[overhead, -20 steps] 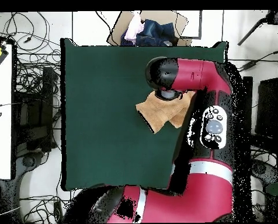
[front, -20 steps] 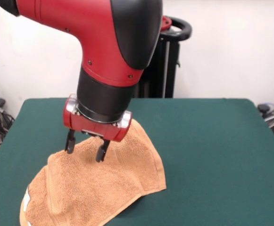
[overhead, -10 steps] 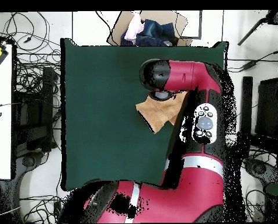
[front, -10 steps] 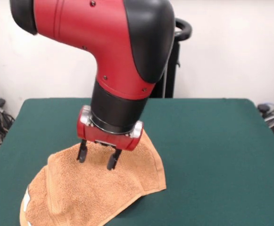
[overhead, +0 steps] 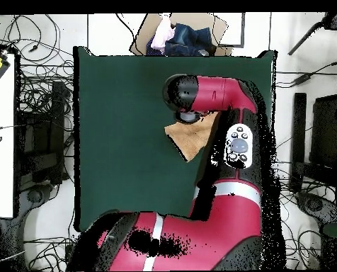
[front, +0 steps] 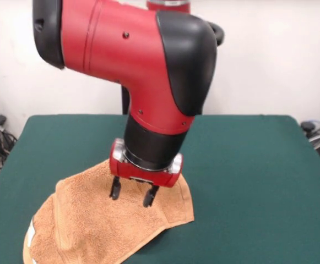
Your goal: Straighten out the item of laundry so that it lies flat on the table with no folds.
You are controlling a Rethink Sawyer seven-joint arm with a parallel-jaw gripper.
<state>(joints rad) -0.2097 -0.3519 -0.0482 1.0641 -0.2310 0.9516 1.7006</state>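
The hand towel (front: 115, 220) lies on the green table (front: 248, 165) toward its 7 o'clock corner in the front view, with one end running out of the picture at the bottom edge. It is not flat: a folded-over layer shows along its 4 o'clock side, soft ridges cross the middle, and a small white tag (front: 31, 232) sits on the 8 o'clock edge. The gripper (front: 131, 196) points down over the towel's central part, toward 2 o'clock of its middle. Its two black fingers (front: 115, 188) stand apart with cloth visible between them, and they hold nothing; whether the tips touch the pile I cannot tell. In the overhead view the arm (overhead: 221, 99) covers much of the towel, leaving only a tan wedge showing beside it.

The step in hand looks like choosing a grasp. A pinch in the middle would likely only bunch the cloth. A better grip would be on the top layer of the folded flap near its free edge, taking one thickness only. From there the flap would be drawn outward toward 3 o'clock, low and slow, so the layer underneath keeps its place by friction. There is plenty of bare table on that side for it to spread.
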